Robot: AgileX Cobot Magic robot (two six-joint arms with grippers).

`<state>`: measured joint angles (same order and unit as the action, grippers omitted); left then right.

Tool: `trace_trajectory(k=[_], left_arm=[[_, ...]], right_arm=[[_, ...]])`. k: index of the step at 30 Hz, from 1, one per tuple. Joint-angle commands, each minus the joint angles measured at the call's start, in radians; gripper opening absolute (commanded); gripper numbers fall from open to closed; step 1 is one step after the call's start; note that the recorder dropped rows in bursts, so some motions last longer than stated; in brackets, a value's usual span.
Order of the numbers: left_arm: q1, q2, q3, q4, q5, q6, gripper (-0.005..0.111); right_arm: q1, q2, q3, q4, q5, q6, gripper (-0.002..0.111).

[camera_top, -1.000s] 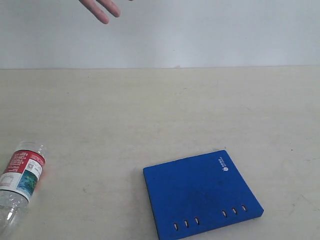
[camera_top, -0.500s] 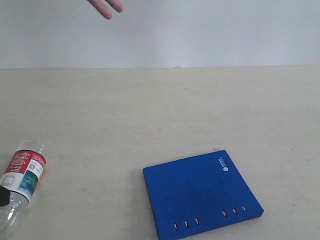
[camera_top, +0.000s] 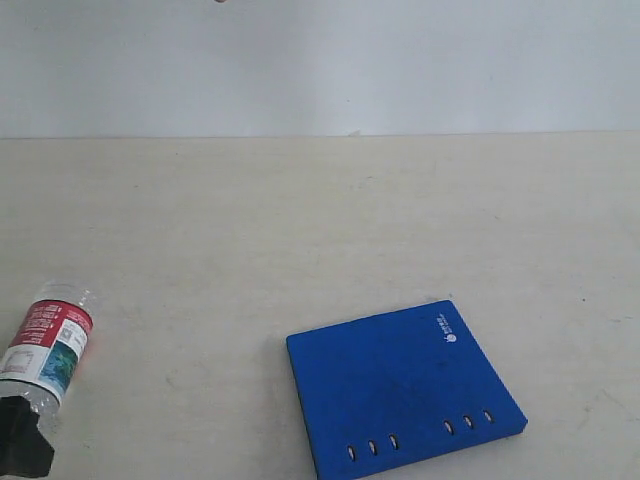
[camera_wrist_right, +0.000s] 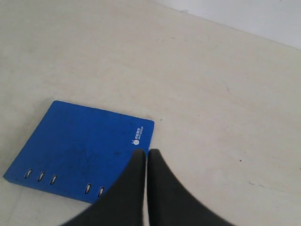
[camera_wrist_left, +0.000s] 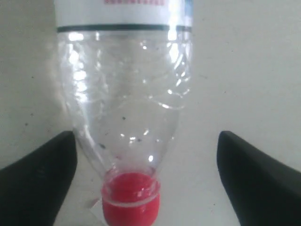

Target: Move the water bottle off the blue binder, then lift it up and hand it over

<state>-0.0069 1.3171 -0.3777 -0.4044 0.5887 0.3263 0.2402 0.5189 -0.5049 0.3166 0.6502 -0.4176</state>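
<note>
Bottle: water bottle (camera_top: 45, 345) lies on table (camera_top: 300, 220), at 9 o'clock of blue binder (camera_top: 400, 395), well apart | Change: left gripper (camera_wrist_left: 146, 141) just opened wide around its neck, not gripping | Right gripper (camera_wrist_right: 145, 157): closed, empty | Meaning: probably ready to grasp for lifting

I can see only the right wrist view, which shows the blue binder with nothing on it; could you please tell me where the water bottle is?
Observer: The water bottle lies on its side on the table, left of the blue binder and apart from it.
Operator: Thank you. Is the left gripper near it?
Observer: Yes, the left gripper is open, one finger on either side of the bottle's neck.
Operator: Which end faces that gripper?
Observer: The red cap end.
</note>
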Motion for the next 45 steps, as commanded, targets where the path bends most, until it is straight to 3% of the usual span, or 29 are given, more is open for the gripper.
trace_trajectory(k=[1,7,16,19,22,23,24,27,32,36,39,45], left_arm=[[-0.003,0.103,-0.025,-0.260,-0.082,0.223,0.076],[-0.005,0.182,-0.078,-0.708,0.009,0.710,0.076],[-0.005,0.184,-0.078,-0.768,-0.039,0.673,0.071],[-0.005,0.184,-0.078,-0.954,-0.032,0.774,0.071],[-0.005,0.184,-0.078,-1.303,0.042,1.023,0.071],[-0.005,0.184,-0.078,-1.340,0.066,1.071,0.071],[-0.005,0.186,-0.083,-1.340,0.087,1.120,0.071],[-0.005,0.195,-0.084,-1.340,0.093,1.125,0.071],[-0.005,0.222,-0.084,-1.340,0.103,1.125,0.071],[-0.005,0.251,-0.084,-1.340,0.112,1.125,0.071],[-0.003,0.247,-0.084,-1.340,0.067,1.154,0.059],[-0.003,0.120,-0.084,-1.317,0.020,1.298,0.030]], right_arm=[[-0.004,-0.008,0.004,-0.008,-0.018,-0.010,0.000],[-0.004,-0.008,0.004,-0.008,-0.018,-0.010,0.000],[-0.002,-0.002,0.004,0.048,0.038,-0.008,0.000],[-0.002,0.077,0.004,0.283,0.080,-0.032,0.005],[0.000,0.261,0.004,0.733,0.095,-0.293,0.027],[0.000,0.311,0.004,0.818,0.108,-0.362,0.034],[0.000,0.402,0.004,0.897,0.133,-0.445,0.043],[0.000,0.544,0.004,0.950,0.158,-0.520,0.051],[0.004,0.735,0.004,1.060,0.216,-0.674,0.051],[0.085,0.860,-0.007,1.207,0.181,-0.813,0.051],[0.244,0.973,-0.088,1.231,0.087,-0.852,0.051],[0.399,1.087,-0.230,1.229,-0.091,-0.874,0.051]])
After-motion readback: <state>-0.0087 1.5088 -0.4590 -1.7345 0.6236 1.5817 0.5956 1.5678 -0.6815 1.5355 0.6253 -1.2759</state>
